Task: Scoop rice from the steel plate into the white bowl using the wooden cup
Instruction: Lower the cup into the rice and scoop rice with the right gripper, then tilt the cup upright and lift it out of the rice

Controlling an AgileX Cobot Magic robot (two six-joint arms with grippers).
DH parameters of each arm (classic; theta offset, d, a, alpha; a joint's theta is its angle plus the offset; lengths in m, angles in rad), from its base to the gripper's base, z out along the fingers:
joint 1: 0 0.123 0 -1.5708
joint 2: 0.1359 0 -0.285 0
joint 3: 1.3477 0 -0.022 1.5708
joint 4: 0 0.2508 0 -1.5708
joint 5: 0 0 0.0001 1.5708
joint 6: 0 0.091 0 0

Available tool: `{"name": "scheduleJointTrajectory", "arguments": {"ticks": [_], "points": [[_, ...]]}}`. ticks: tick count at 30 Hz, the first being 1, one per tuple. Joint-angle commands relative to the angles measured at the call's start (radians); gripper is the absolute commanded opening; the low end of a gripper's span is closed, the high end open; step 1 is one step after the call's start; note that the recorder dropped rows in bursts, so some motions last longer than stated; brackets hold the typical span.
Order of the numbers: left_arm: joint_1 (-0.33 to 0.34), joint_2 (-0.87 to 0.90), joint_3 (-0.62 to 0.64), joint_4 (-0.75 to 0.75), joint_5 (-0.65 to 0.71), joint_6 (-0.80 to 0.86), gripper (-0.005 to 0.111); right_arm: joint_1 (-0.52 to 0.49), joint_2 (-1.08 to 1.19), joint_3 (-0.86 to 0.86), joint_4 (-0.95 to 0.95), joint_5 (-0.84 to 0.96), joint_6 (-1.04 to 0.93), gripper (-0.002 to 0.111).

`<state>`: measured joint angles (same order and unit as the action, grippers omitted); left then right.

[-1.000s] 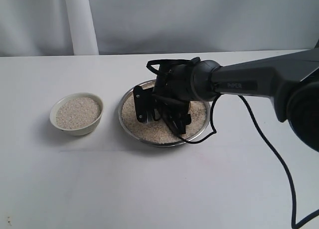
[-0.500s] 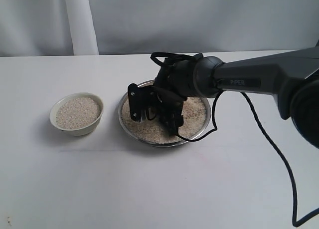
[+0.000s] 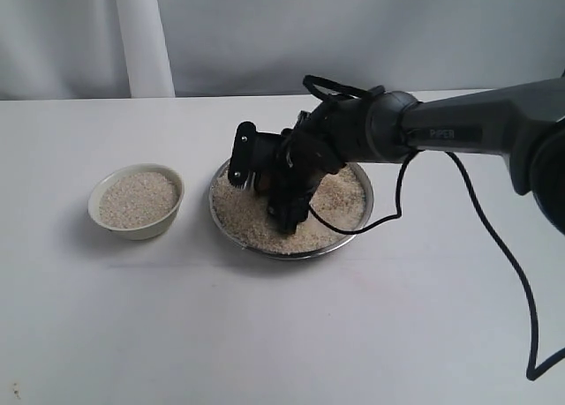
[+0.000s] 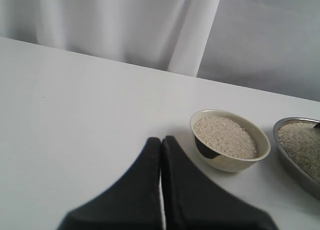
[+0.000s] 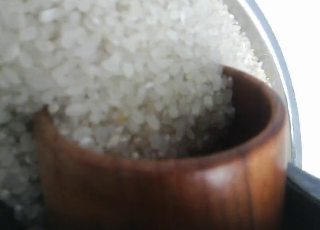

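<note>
Wooden cup (image 5: 160, 180) — reddish-brown, lying tilted — is gripped by the right gripper (image 3: 269, 191), whose jaws are spread wide around it, and its mouth is pushed into the rice (image 5: 125, 64) heaped on the steel plate (image 3: 300, 256). The plate is set near the middle of the desk (image 3: 265, 334), somewhat toward the far edge. Grains are seen banked inside the cup's dark interior, so a scoop is judged to be under way. The white bowl (image 3: 141, 231) stands just beside the plate, toward the desk's left edge and apart from it, and is already filled nearly to its rim. The left gripper (image 4: 161, 142) is closed on nothing and is held above the bare desk, near the bowl. Several things could go wrong from here: grains could be driven over the plate's low rim if the cup is pushed too close to it; an overfilled cup could shed rice onto the desk between the two dishes; the unrestrained plate could be shoved sideways — and the nearly full bowl could overflow once more is tipped in.
</note>
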<state>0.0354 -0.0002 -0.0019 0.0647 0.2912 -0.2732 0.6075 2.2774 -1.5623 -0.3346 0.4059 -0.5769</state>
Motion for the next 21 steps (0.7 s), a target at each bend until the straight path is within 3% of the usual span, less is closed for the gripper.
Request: {"name": "scheduleJointTrajectory", "arguments": {"ticks": [1, 13, 21], "points": [[-0.005, 0.000, 0.002, -0.004, -0.006, -0.002, 0.000, -0.028, 0.041, 0.093, 0.126, -0.069, -0.082, 0.000], [-0.005, 0.000, 0.002, -0.004, -0.006, -0.002, 0.000, -0.040, 0.041, 0.261, 0.306, -0.456, -0.140, 0.000], [-0.005, 0.000, 0.002, -0.004, -0.006, -0.002, 0.000, -0.040, -0.028, 0.384, 0.290, -0.723, 0.004, 0.000]]}}
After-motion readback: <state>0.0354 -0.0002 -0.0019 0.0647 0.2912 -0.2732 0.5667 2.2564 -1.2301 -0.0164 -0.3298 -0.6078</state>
